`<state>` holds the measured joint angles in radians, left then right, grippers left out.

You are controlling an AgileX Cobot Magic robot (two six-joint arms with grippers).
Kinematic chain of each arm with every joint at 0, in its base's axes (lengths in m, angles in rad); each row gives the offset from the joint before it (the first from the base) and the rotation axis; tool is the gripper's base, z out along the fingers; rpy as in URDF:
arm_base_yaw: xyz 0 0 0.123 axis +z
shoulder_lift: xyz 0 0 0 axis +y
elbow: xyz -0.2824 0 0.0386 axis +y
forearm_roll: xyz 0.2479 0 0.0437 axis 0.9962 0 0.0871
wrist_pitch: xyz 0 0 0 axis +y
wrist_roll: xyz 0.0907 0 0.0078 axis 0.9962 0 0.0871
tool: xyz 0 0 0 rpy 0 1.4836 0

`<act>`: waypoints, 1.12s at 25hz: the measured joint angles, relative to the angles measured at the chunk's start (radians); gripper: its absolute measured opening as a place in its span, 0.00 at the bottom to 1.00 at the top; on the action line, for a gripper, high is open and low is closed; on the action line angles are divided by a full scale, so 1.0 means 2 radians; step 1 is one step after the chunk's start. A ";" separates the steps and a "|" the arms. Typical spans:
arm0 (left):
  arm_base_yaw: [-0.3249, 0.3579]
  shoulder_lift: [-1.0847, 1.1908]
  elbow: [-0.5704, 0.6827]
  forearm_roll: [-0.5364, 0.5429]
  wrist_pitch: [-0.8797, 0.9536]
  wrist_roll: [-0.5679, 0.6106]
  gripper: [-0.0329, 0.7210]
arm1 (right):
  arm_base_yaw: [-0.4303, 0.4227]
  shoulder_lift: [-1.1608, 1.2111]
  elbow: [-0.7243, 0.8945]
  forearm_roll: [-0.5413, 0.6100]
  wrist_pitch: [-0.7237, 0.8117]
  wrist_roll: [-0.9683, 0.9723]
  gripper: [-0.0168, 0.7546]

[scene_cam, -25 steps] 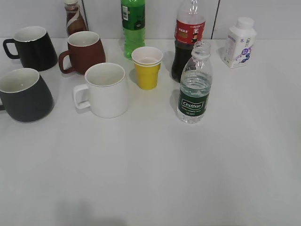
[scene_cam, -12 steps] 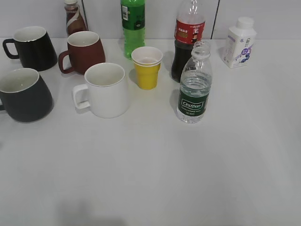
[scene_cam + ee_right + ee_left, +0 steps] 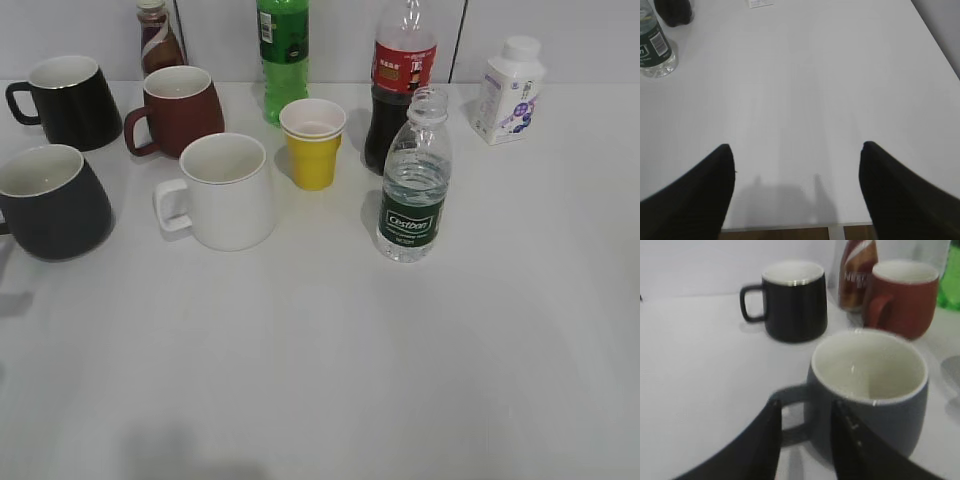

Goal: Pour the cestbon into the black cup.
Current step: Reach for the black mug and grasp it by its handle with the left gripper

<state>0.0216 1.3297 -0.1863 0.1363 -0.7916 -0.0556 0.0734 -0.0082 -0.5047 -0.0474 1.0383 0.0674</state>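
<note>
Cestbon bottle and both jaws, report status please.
Left gripper open at black cup handle. Right gripper open, empty. Cestbon upright, uncapped, untouched.

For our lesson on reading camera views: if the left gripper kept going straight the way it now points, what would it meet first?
Most likely the handle of the black cup: the left gripper has a finger on each side of it, apparently not yet touching. Depth is hard to judge.

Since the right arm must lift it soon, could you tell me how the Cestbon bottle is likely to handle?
The Cestbon bottle looks thin, clear plastic, so it may dent under a firm squeeze. It is uncapped and roughly two-thirds full, so squeezing or tilting could spill water. Tall on a narrow base, it would probably tip if nudged high.
</note>
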 joint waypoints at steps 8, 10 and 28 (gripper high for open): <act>0.001 0.087 0.000 -0.059 -0.074 0.043 0.42 | 0.000 0.000 0.000 0.000 0.000 0.000 0.78; 0.001 0.107 0.000 -0.059 -0.101 0.045 0.45 | 0.000 0.000 0.000 0.000 0.000 0.000 0.78; 0.001 0.214 -0.013 -0.062 -0.199 0.046 0.51 | 0.000 0.000 0.000 0.000 0.000 0.000 0.78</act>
<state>0.0229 1.7586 -0.2119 0.0116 -1.1890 0.0364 0.0734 -0.0082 -0.5047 -0.0474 1.0383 0.0674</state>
